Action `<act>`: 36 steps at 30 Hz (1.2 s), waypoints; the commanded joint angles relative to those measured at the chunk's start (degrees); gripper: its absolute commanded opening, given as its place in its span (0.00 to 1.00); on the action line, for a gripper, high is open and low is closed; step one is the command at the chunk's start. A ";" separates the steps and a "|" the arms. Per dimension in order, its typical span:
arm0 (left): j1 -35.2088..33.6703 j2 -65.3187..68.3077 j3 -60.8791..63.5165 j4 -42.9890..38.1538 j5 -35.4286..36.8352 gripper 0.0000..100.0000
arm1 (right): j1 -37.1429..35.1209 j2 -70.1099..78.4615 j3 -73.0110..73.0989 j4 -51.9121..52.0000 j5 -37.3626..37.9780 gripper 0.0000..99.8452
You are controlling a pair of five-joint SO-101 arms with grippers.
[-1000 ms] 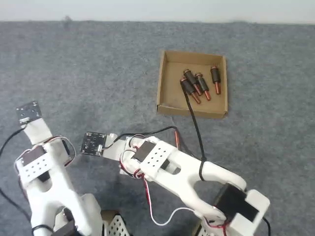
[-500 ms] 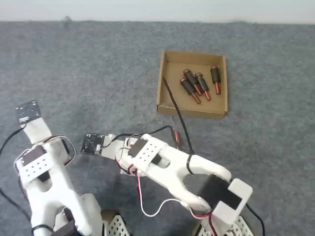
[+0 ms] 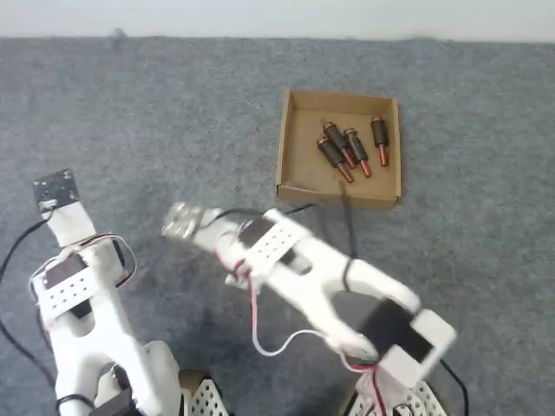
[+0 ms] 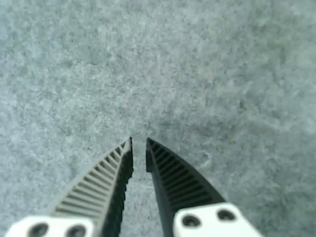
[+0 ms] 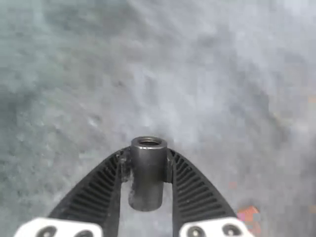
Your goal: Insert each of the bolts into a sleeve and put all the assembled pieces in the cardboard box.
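A dark metal sleeve (image 5: 147, 173) stands upright between the fingers of my right gripper (image 5: 147, 154), which is shut on it above grey carpet. Its bore is open at the top. In the high view the right arm (image 3: 286, 256) stretches from the near right toward the middle, its blurred wrist end (image 3: 184, 222) left of the cardboard box (image 3: 283, 152). Several assembled pieces (image 3: 347, 149), dark sleeves with copper bolts, lie in the box. My left gripper (image 4: 139, 144) hangs over bare carpet, fingers nearly together, holding nothing. The left arm (image 3: 78, 295) stands at the near left.
Grey carpet (image 3: 156, 113) covers the whole work area, with a pale wall strip along the far edge. A black cable trails from the right arm between it and the box's near wall.
The right arm has shifted its wrist a little toward the middle of the carpet, and its black cable no longer crosses the box. The left arm barely shifted.
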 commanded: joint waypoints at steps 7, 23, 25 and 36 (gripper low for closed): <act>0.53 0.18 -0.57 -1.49 0.44 0.04 | 13.14 -20.79 2.73 7.16 -8.00 0.01; 2.37 0.44 -0.48 -1.49 0.18 0.04 | 40.22 -25.27 18.81 1.10 -11.69 0.01; 2.37 0.44 -0.48 -1.49 0.18 0.04 | 44.62 -25.36 22.59 -1.89 -11.69 0.01; 2.64 0.18 -0.48 -1.23 0.53 0.04 | 59.47 -25.63 29.36 -3.82 -11.78 0.01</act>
